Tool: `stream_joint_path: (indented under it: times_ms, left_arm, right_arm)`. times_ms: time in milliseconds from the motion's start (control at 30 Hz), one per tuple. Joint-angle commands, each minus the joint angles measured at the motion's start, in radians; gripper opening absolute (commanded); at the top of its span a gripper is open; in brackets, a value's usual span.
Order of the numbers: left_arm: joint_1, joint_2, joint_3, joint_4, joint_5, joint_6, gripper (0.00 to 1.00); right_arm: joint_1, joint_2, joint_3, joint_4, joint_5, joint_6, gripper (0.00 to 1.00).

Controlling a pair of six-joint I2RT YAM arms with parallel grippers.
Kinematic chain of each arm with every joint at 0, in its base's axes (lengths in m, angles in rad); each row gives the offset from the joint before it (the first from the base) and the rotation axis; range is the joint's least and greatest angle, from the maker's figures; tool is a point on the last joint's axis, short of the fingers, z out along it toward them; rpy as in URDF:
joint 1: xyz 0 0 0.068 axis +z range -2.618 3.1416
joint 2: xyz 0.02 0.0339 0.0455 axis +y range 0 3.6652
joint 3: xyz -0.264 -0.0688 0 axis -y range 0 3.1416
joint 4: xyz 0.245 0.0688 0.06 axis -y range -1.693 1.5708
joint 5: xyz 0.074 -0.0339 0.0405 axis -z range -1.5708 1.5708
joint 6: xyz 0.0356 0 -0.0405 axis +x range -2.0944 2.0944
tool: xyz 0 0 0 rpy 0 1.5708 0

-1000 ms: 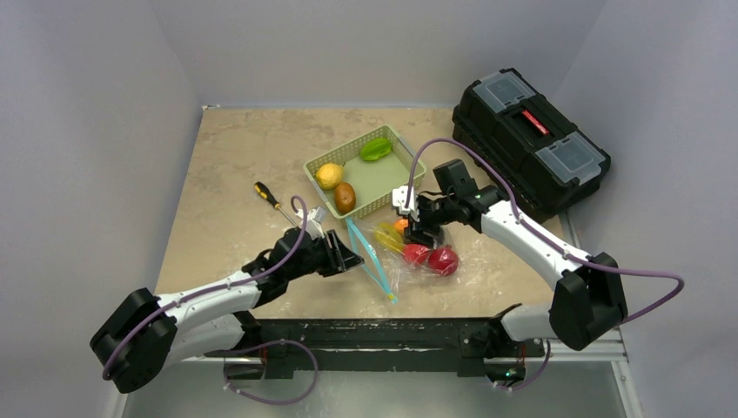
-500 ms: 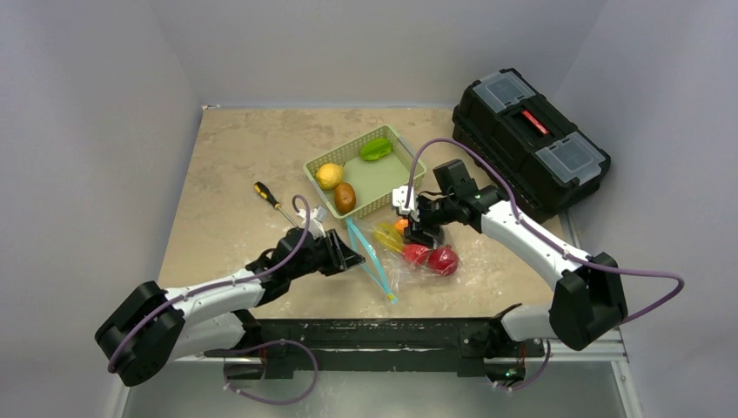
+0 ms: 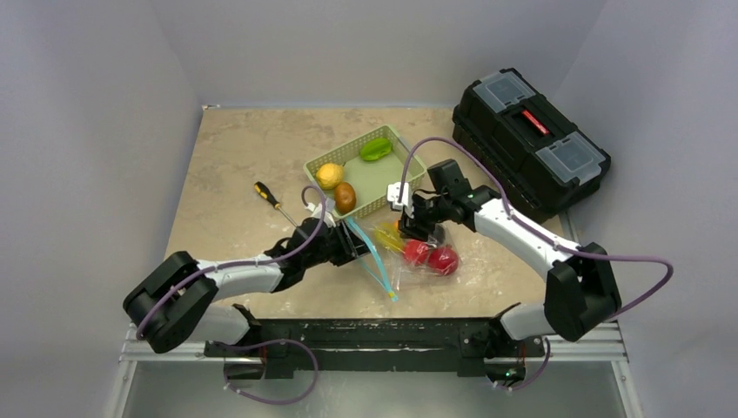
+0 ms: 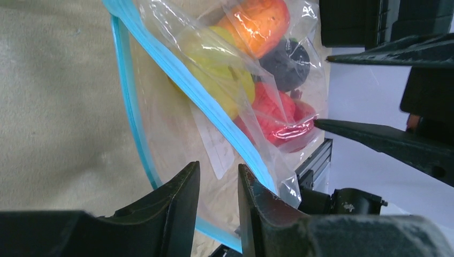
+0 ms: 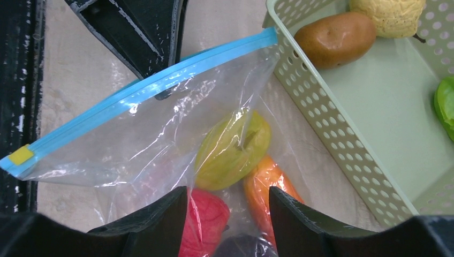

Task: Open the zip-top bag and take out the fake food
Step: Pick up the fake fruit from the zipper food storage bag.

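Observation:
The zip-top bag (image 3: 392, 257) lies on the table near the front edge, its light-blue zipper strip (image 4: 214, 115) parted into two lines at the mouth. Inside it lies fake food: a yellow piece (image 5: 233, 150), an orange one (image 5: 265, 184), two red ones (image 5: 206, 225) and a dark one (image 4: 286, 64). My left gripper (image 4: 218, 174) is open by a narrow gap at the bag's mouth, with the lower film showing between its fingers. My right gripper (image 5: 227, 195) stands open over the bag, its fingers straddling the red and orange pieces through the plastic.
A green basket (image 3: 396, 144) behind the bag holds a yellow fruit (image 3: 329, 175), a brown one (image 3: 345, 197) and a green one (image 3: 376, 149). A screwdriver (image 3: 271, 198) lies left of it. A black toolbox (image 3: 529, 144) stands at the back right.
My left arm has reached right, bringing its gripper up to the bag's mouth, and its jaws have narrowed. My right gripper has barely moved and its jaws have narrowed a little.

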Motion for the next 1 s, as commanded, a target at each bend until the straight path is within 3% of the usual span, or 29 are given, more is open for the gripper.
stream_joint_path:
  times_ms: [0, 233, 367, 733, 967]
  left_arm:
    - [-0.004, 0.056, 0.048, 0.091, -0.063, -0.044, 0.32]
    - [-0.022, 0.179, 0.066, 0.19, -0.103, -0.085, 0.36]
    - [-0.039, 0.222, 0.085, 0.218, -0.148, -0.095, 0.43]
    - [-0.047, 0.276, 0.16, 0.104, -0.244, -0.128, 0.61]
    - [-0.048, 0.326, 0.196, 0.106, -0.251, -0.123, 0.61]
  right_arm:
    - [0.014, 0.053, -0.008, 0.103, 0.097, 0.114, 0.44]
    - [0.02, 0.103, -0.026, 0.223, 0.178, 0.232, 0.25]
    - [0.032, 0.151, -0.02, 0.253, 0.199, 0.268, 0.2]
    - [0.039, 0.239, 0.011, 0.243, 0.196, 0.288, 0.17]
    - [0.041, 0.269, 0.031, 0.199, 0.149, 0.275, 0.14]
